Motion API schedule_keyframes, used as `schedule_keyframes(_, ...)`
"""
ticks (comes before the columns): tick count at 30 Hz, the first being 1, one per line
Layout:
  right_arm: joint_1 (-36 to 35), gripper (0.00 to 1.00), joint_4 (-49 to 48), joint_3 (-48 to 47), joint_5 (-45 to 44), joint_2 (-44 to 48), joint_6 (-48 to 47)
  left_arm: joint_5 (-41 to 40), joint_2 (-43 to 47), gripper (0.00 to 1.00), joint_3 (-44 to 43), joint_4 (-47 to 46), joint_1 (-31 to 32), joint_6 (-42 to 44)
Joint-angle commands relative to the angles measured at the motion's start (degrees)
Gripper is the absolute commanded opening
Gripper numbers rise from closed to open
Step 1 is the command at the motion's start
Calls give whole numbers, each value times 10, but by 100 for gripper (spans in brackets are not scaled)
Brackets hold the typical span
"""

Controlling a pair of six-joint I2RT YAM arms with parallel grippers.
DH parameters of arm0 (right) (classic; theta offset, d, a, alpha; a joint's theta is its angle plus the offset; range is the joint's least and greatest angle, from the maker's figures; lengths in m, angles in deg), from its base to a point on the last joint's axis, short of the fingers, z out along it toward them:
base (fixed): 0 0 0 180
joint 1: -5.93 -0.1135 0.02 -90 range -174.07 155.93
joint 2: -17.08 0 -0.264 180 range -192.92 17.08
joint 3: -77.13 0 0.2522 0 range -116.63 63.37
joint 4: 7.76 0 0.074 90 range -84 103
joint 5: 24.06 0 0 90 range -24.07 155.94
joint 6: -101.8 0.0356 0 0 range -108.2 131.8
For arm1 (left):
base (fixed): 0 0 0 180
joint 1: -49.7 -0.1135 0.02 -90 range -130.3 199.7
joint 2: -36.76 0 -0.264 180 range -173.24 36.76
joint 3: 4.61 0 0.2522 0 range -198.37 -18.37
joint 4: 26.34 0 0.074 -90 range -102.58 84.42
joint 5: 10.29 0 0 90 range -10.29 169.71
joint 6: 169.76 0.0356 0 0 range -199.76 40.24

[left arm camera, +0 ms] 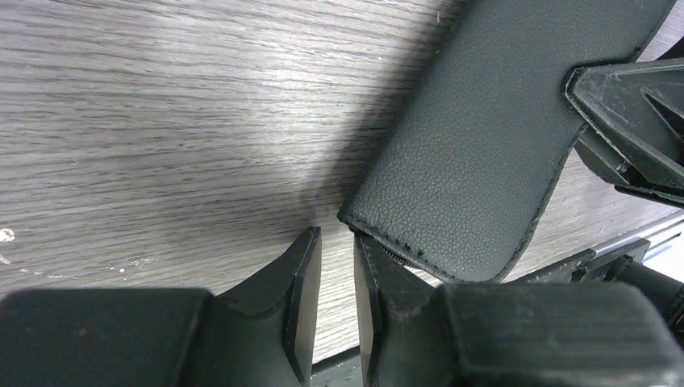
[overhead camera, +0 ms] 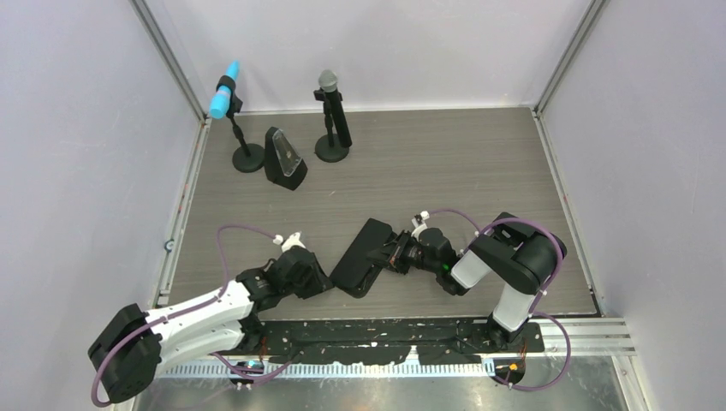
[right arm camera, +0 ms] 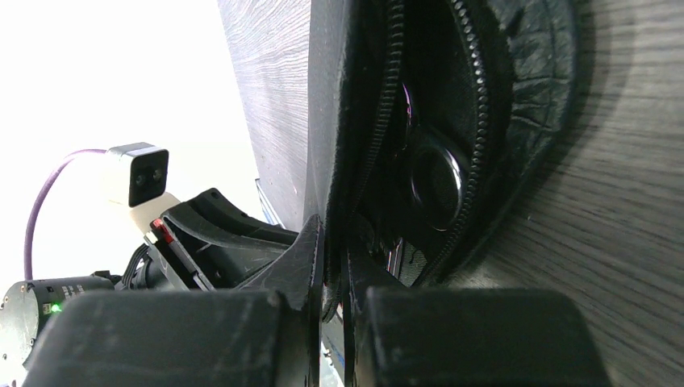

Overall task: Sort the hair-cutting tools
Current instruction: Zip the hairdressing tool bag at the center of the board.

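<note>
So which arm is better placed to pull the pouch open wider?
Right, probably. The right tool is shut on the pouch's unzipped edge, with a scissor ring showing just inside. The left tool sits at the pouch's closed corner, jaws slightly apart, gripping nothing.

No readable writing

No word, number, brand or label can be made out in any of the three views; the black pouch shows only plain grained material and a zipper.
</note>
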Motion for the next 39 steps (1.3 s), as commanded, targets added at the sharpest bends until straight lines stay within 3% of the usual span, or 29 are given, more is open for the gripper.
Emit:
schedule_keyframes(1,0,5,51,0,-9,-6,-9,8,-32,25,-2,-40,-1,-8)
schedule_keyframes(15,0,5,58,-3,-6,-3,-16,-1,22,36,19,-44,-2,-31)
schedule_keyframes(29,1,5,60,-5,-1,-4,-20,-6,-59,31,2,-98,-2,-40)
schedule_keyframes(39,0,5,47,-1,0,-14,-13,-77,13,28,68,-115,-2,-105)
